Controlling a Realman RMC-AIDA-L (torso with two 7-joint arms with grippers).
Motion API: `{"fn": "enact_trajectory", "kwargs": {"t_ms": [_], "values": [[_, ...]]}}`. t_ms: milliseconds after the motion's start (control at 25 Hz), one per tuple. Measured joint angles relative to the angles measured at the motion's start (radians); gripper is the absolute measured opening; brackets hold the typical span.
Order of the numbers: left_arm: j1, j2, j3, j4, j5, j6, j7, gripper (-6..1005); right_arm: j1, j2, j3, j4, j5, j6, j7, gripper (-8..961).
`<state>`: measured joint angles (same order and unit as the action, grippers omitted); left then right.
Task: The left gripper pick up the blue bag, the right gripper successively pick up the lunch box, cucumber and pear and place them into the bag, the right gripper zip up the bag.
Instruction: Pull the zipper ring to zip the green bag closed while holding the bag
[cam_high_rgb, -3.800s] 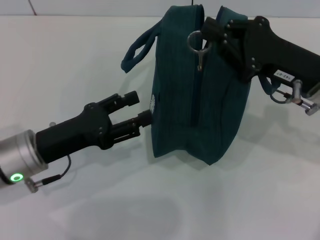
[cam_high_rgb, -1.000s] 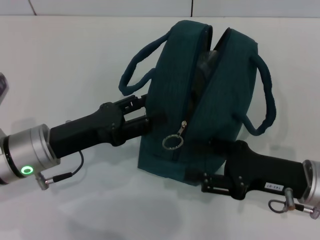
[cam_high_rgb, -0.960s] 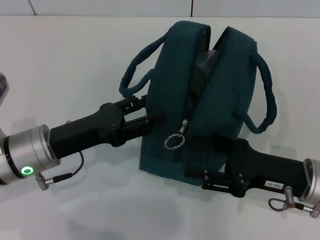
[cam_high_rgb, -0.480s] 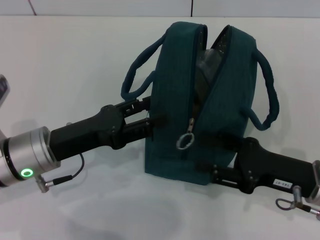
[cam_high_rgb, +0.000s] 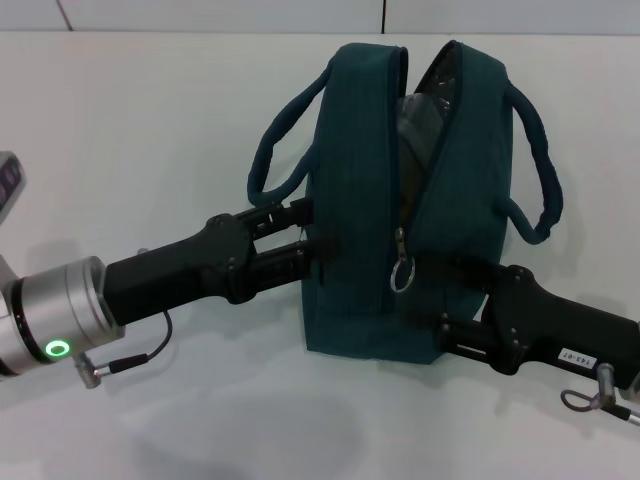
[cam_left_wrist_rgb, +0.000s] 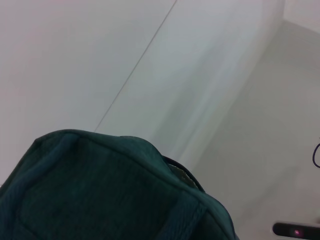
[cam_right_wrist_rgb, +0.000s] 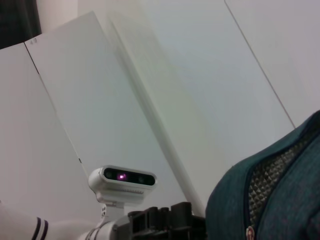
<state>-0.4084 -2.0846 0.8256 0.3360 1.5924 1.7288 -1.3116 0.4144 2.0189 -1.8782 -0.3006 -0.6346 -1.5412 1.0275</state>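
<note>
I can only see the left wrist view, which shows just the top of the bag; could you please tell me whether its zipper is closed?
Observer: No. In the head view the bag gapes open at the top, and the zipper ring hangs low on its near end.
Operator: Thank you. Where is the right tool?
Observer: The right tool sits low against the bag's right side, near that ring.
Operator: And the left tool?
Observer: The left tool is against the bag's left side, below a handle, with its fingers apart.
</note>
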Motion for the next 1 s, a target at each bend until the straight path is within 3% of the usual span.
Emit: {"fn": "enact_trajectory", "kwargs": {"t_ms": [440,1000], "values": [[0.002,0.000,0.000,0.000,0.000,-0.002,0.003,732,-0.046,0.004,0.011,0.004,0.009,-0.042,0.009,710],[0.002,0.000,0.000,0.000,0.001,-0.007,0.006,732,0.002,0.009,-0.023,-0.007,0.009,0.000,0.012,710]]}}
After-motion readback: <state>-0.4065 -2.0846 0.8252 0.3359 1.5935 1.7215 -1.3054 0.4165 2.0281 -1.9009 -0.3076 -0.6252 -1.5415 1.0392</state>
